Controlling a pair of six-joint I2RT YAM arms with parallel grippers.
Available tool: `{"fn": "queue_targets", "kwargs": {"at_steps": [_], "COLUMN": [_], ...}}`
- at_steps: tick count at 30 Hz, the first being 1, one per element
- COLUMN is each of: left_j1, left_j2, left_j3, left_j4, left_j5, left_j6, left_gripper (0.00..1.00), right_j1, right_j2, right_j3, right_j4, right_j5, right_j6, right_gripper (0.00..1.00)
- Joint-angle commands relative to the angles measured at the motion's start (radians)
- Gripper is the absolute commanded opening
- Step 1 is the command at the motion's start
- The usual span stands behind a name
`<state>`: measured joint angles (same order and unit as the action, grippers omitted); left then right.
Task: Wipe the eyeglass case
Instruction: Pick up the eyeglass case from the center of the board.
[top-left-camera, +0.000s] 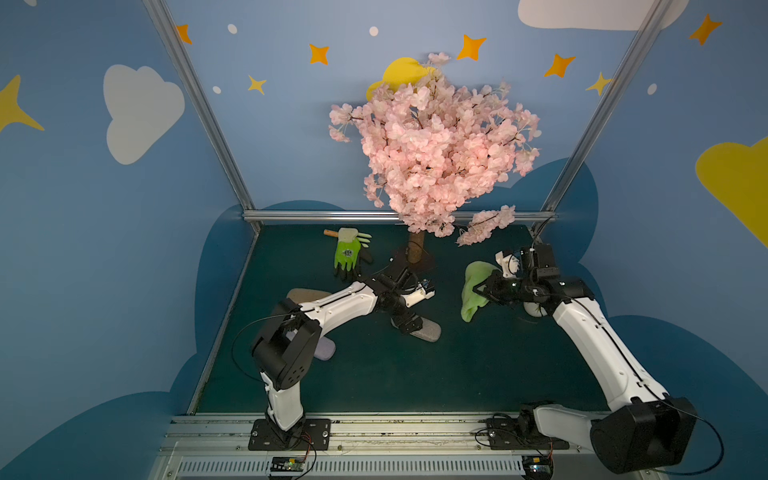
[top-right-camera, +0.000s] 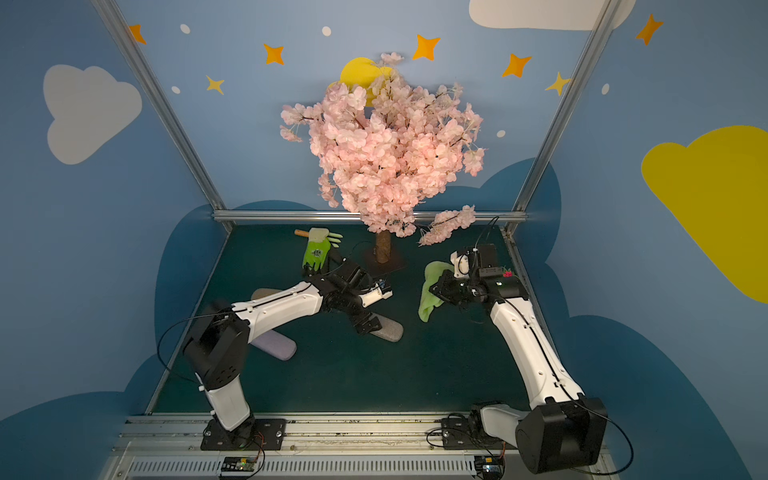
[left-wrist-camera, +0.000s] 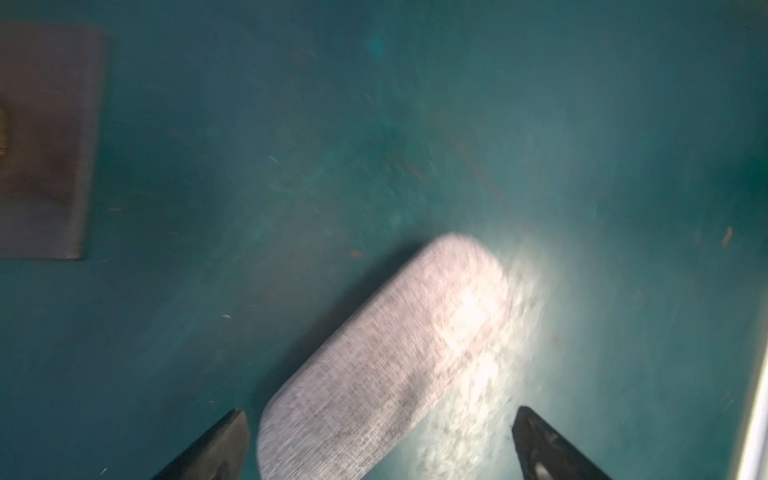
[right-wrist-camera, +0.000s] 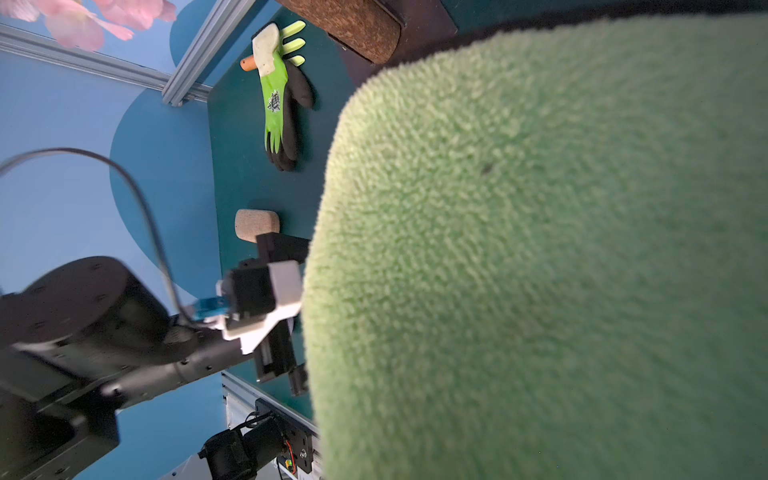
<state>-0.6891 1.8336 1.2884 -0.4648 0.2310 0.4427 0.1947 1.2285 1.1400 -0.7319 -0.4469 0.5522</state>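
Grey fabric eyeglass case (top-left-camera: 430, 332) lies under the left tool (top-left-camera: 409, 326) in both top views; the right tool (top-left-camera: 482, 287) pinches a green cloth (top-left-camera: 469, 301). Left wrist: jaws spread astride the case, which sits askew, so closing could skid it. Right wrist: cloth blocks sight.

A pink blossom tree (top-left-camera: 434, 145) stands at the back, a green glove (top-left-camera: 348, 253) (fingertips black) lying near its base.

Blue walls (top-left-camera: 62, 249), white clouds (top-left-camera: 141, 112), orange stars (top-left-camera: 471, 47); teal floor (top-left-camera: 374, 374); aluminium frame (top-left-camera: 199, 108).
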Motion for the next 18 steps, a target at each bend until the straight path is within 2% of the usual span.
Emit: {"fn": "queue_targets", "kwargs": {"at_steps": [1,8,18], "left_j1": [0.018,0.022,0.039], "left_j2": [0.009,0.115,0.179], "left_j3": [0.021,0.1,0.102], "left_j4": [-0.003,-0.116,-0.158], "left_j5": [0.052,0.063,0.124], "left_j6": [0.237,0.355,0.344], "left_gripper": [1.0,1.0,0.99], "right_j1": [-0.004,-0.002,0.0], "right_j2": [0.002,0.017,0.019], "right_j3": [0.03,0.043,0.018], "right_j4": [-0.017,-0.022,-0.001], "right_j5": [-0.022,-0.029,-0.039], "right_j6": [-0.01,0.009,0.027], "right_gripper": [0.0,0.0,0.0]}}
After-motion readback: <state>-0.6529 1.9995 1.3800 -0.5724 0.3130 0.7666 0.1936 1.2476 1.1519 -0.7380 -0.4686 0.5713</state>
